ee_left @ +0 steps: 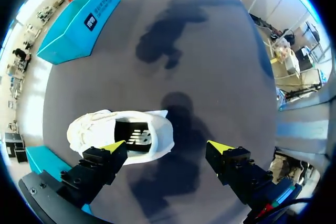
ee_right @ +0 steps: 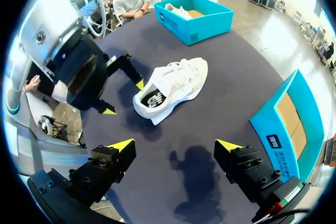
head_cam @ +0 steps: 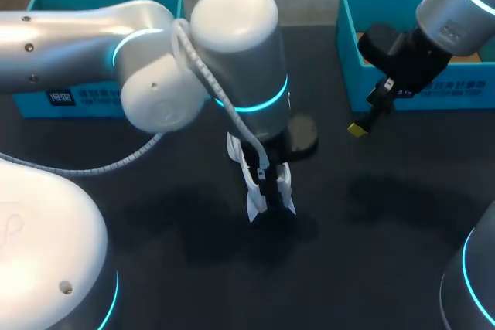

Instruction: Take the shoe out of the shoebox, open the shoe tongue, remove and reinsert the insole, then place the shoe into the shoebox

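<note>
The left gripper (ee_left: 167, 148) hangs over the dark table (ee_left: 210, 51) with its fingers spread wide and holding nothing. One yellow tip sits over the side of the white sneaker (ee_left: 121, 136), the other well clear of it above bare table. Whether that near tip actually touches the sneaker cannot be told. The sneaker lies on its sole in the middle of the table, outside both boxes, its mouth gaping and the dark insole (ee_right: 152, 99) showing inside.

The right gripper (ee_right: 175, 145) is also wide apart and empty, well short of the sneaker. One teal shoebox (ee_right: 202, 24) stands beyond the sneaker with another white shoe (ee_right: 176, 9) in it; a second teal shoebox (ee_right: 286, 124) stands beside the right gripper.
</note>
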Controlling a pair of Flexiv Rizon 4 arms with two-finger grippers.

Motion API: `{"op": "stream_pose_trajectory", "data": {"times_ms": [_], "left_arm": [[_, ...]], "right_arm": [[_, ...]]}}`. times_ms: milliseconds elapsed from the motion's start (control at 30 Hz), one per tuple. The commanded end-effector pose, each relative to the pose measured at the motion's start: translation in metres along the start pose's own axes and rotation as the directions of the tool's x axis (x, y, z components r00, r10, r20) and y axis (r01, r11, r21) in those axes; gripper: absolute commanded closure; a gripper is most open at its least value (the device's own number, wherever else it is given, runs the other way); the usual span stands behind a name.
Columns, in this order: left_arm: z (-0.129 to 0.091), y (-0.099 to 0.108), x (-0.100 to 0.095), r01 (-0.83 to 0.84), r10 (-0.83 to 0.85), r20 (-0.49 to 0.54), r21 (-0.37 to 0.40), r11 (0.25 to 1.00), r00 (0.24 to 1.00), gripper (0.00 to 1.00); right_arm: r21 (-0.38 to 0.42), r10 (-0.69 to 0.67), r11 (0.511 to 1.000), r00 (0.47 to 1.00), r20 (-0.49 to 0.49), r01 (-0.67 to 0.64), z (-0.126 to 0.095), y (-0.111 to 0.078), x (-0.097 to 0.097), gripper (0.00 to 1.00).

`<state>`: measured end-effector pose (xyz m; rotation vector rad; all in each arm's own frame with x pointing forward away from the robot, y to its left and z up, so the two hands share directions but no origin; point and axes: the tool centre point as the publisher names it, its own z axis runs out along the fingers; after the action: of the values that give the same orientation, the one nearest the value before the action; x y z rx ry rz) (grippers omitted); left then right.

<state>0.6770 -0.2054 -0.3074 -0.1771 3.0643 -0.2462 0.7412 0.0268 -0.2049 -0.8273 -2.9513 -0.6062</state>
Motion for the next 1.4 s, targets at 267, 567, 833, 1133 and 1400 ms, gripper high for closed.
{"op": "stream_pose_trajectory", "data": {"times_ms": [267, 567, 833, 1133, 1400], "left_arm": [[0.033, 0.007, 0.010, 0.061, -0.062, 0.025, 0.029, 0.998, 0.998, 0.00], [0.056, 0.006, 0.005, 0.069, -0.069, -0.001, 0.038, 0.997, 0.998, 0.00], [0.067, 0.010, -0.001, 0.062, -0.061, -0.033, 0.015, 0.998, 0.998, 0.00], [0.074, 0.002, -0.003, 0.024, -0.027, -0.066, -0.044, 0.999, 0.997, 0.00], [0.080, 0.004, -0.005, 0.006, -0.013, -0.079, -0.087, 0.996, 0.997, 0.00]], "right_arm": [[0.002, 0.001, 1.000, 1.000, -0.001, -0.001, 0.001, 0.000, 0.000, 0.00], [0.002, 0.001, 1.000, 1.000, -0.001, -0.001, 0.001, 0.000, 0.000, 0.00], [0.002, 0.001, 1.000, 1.000, -0.001, -0.001, 0.001, 0.000, 0.000, 0.00], [0.002, 0.001, 1.000, 1.000, -0.001, -0.001, 0.001, 0.000, 0.000, 0.00], [0.002, 0.001, 1.000, 1.000, -0.001, -0.001, 0.001, 0.000, 0.000, 0.00]]}}
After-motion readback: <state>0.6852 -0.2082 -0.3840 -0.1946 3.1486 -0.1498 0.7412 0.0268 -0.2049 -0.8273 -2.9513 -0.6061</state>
